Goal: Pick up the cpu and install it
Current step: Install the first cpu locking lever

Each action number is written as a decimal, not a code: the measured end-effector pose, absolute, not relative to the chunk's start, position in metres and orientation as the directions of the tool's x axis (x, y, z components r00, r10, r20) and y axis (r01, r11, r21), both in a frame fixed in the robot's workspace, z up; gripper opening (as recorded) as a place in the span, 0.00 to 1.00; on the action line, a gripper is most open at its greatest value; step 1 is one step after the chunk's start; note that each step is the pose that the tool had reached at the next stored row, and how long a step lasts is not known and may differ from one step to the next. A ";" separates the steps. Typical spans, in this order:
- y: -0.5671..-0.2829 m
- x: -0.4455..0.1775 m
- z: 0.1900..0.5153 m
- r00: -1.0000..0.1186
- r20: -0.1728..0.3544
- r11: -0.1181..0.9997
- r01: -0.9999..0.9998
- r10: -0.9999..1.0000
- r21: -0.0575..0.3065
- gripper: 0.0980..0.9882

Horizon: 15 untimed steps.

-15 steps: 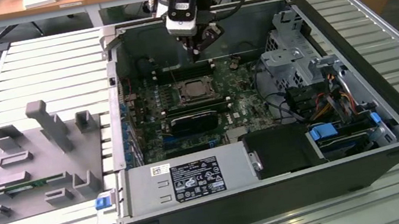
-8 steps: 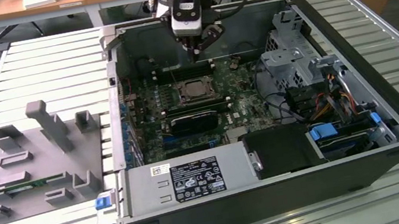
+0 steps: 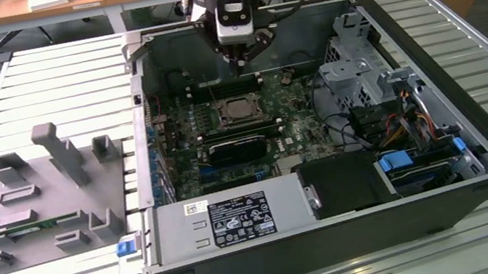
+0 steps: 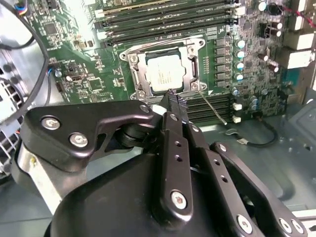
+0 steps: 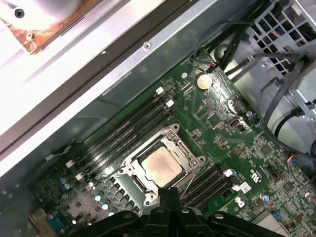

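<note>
Inside the open case (image 3: 484,165), near its far wall, your gripper (image 3: 239,55) hangs above the board (image 3: 225,140) — fingers pressed together, nothing between them, as both wrist views show. Cpu (image 4: 165,74) already lies flat in the socket (image 4: 165,71), silver top up, load frame around it; the first wrist view gives the same (image 5: 160,165). Fingertips (image 4: 174,101) sit just past the socket's edge, not touching the chip. Judgement: placement looks done — latching the thin lever (image 4: 212,106) appears outstanding. You'd want a careful, low approach beside the memory slots (image 5: 128,128).
</note>
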<state>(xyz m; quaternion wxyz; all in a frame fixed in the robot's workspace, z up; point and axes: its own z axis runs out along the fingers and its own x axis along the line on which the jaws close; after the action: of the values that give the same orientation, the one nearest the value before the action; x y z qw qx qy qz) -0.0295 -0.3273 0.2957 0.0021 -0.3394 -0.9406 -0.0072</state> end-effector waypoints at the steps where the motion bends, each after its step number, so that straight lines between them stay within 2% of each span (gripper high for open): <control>1: -0.327 -0.030 0.296 -0.776 0.009 0.776 0.630 0.630 0.012 0.01; 15: -0.328 -0.030 0.296 -0.860 0.009 0.860 0.510 0.509 0.012 0.01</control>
<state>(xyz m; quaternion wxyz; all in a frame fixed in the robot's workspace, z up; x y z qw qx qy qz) -0.0295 -0.3283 0.2955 0.0027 -0.2641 -0.9645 -0.0069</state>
